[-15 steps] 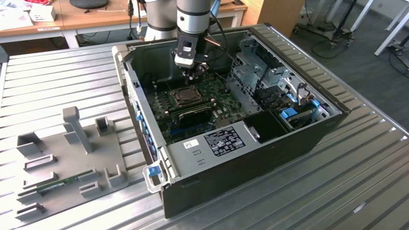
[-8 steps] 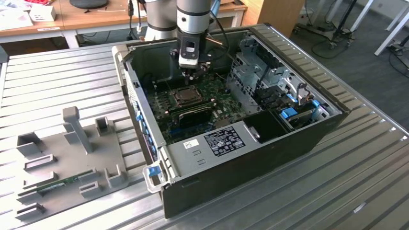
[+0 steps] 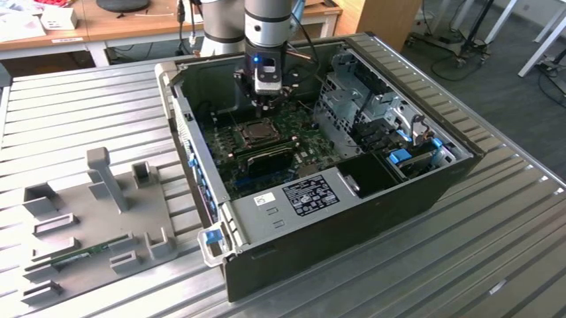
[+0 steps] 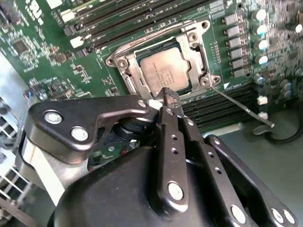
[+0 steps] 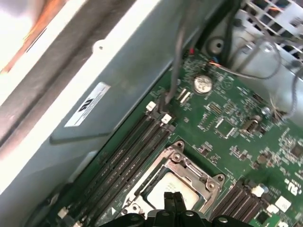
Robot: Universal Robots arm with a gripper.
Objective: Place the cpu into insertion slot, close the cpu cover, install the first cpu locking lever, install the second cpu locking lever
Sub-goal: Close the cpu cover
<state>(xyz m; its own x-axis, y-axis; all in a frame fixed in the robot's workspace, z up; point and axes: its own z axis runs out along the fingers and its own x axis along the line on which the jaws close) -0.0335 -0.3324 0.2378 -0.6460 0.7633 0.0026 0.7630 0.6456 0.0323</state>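
The cpu [image 4: 163,71] lies flat in the insertion slot [image 3: 256,132] of the green motherboard, silver top up. The cpu cover [image 4: 193,47] is down over it, framing the chip; both also appear in the first wrist view, cover [image 5: 189,170] around cpu [image 5: 158,187]. One thin wire locking lever [image 4: 241,106] sticks out sideways from a corner of the socket, away from the cover. My gripper [image 4: 169,93] hangs just above the socket's edge with its fingers [image 5: 169,201] pressed together and nothing between them. In the exterior view the gripper [image 3: 268,105] stands inside the open computer case.
Long black memory slots [image 4: 118,19] run beside the socket on two sides. Case walls [image 3: 181,112], a drive cage [image 3: 362,106] and loose cables [image 5: 175,71] surround the board. A grey fixture plate [image 3: 89,218] lies on the slatted table at the exterior view's left.
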